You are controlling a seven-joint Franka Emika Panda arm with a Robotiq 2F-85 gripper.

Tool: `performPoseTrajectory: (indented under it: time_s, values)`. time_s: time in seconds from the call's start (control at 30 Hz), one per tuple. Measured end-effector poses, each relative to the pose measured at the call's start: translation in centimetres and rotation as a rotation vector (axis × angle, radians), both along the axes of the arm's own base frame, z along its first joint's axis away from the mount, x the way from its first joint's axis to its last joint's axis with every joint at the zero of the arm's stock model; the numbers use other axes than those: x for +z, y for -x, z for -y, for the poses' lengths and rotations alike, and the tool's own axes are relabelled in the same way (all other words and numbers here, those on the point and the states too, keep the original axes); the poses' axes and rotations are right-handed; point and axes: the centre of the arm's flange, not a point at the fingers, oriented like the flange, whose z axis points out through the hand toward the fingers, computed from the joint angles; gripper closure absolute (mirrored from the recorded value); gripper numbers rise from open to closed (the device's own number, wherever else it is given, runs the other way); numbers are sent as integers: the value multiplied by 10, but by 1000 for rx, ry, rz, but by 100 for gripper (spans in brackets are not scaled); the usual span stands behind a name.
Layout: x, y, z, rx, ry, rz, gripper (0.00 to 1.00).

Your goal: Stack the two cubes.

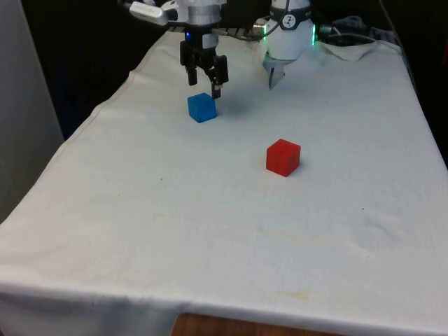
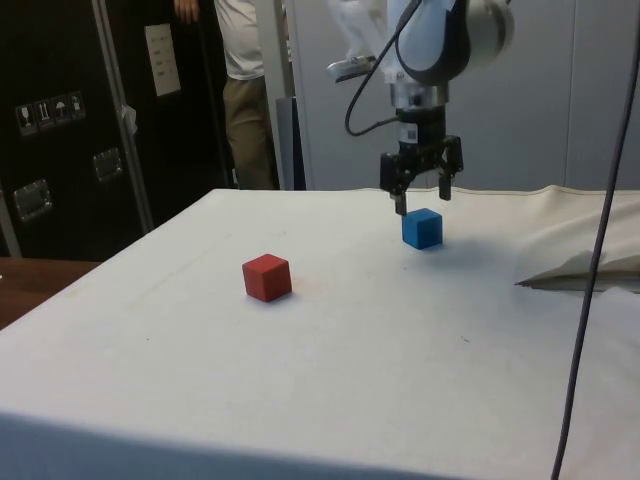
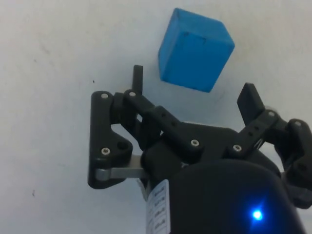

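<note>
A white cloth (image 1: 231,238) covers the table across most of the front view, creased toward the upper right of the frame, where a folded ridge of fabric also shows at the right edge of the side view (image 2: 585,268).

A person (image 2: 245,90) in a white shirt and khaki trousers stands at the upper left of the side view, behind the table, beside dark cabinets (image 2: 60,130).

The white robot arm (image 2: 440,40) reaches down from the top of the side view. Its black gripper (image 1: 204,82) hangs in the upper centre of the front view with its fingers spread apart and holding nothing; in the side view the gripper (image 2: 422,195) sits just above the table, right of centre.

The blue cube (image 1: 201,107) rests on the cloth directly beneath the open fingers, clear of both fingertips. In the side view the blue cube (image 2: 422,228) lies just below the gripper, and in the wrist view the blue cube (image 3: 195,49) appears beyond the two fingers (image 3: 138,80), turned at an angle to them.

The red cube (image 1: 283,157) sits alone near the middle of the front view, down and to the front view's right of the blue one and well apart from it. In the side view the red cube (image 2: 267,276) lies left of centre, flat on the cloth.
</note>
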Motion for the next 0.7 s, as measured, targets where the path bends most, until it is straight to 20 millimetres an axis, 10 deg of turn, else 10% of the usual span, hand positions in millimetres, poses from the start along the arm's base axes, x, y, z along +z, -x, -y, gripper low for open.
performPoseTrajectory:
  time_s: [0.7]
  values:
    - [-12, 0, 7, 6, 1, -14, 0]
